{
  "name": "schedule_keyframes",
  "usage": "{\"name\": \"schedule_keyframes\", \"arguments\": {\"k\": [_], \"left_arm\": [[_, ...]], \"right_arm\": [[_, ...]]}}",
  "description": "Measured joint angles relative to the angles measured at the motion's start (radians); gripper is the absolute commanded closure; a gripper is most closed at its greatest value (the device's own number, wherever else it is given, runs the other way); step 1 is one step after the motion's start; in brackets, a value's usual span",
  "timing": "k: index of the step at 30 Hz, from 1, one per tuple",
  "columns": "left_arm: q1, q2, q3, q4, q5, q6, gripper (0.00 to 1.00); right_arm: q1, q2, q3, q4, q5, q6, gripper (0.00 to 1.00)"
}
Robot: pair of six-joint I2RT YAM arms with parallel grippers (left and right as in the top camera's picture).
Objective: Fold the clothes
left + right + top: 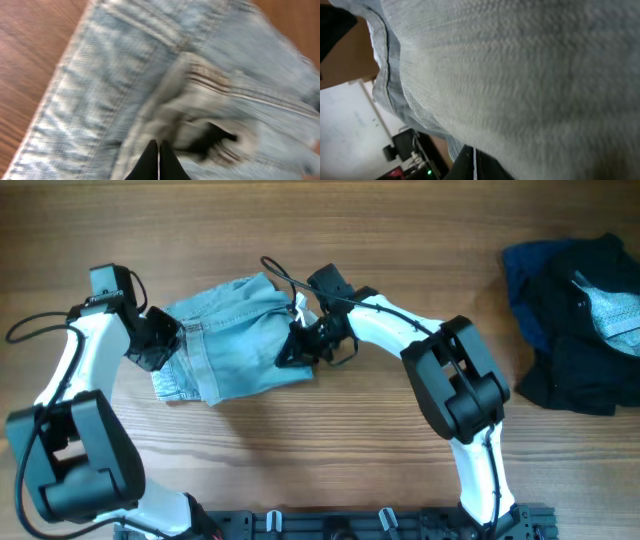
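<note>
Two closed pincers: right pincer (298, 346) grips denim shorts (235, 345); left pincer (163, 340) hold unclear. If it slips, your fold skews across the counter (300, 470).

Bare desk (330, 220) lies open along the top of the frame and across the lower middle. The jeans (235, 345) fill centre left, hemmed in by the left arm (85, 370) and right arm (400, 330). A dark heap of clothes (565, 330) blocks the right edge.

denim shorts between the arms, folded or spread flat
Partly folded, not flat: in the overhead view the denim shorts lie gathered in a rumpled, uneven bundle. How many layers are stacked, cannot tell.
</note>
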Motion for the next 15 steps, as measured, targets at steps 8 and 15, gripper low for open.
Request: {"name": "schedule_keyframes", "arguments": {"k": [8,15], "left_arm": [[-0.193,-0.104,0.0,0.099,0.072,0.009,0.8],[-0.215,0.043,0.0,0.243,0.13,0.017,0.8]], "right_arm": [[-0.027,-0.122,-0.005,0.121,0.098,-0.013,0.69],[-0.185,-0.327,-0.005,0.015,0.108,-0.065,0.69]]}}
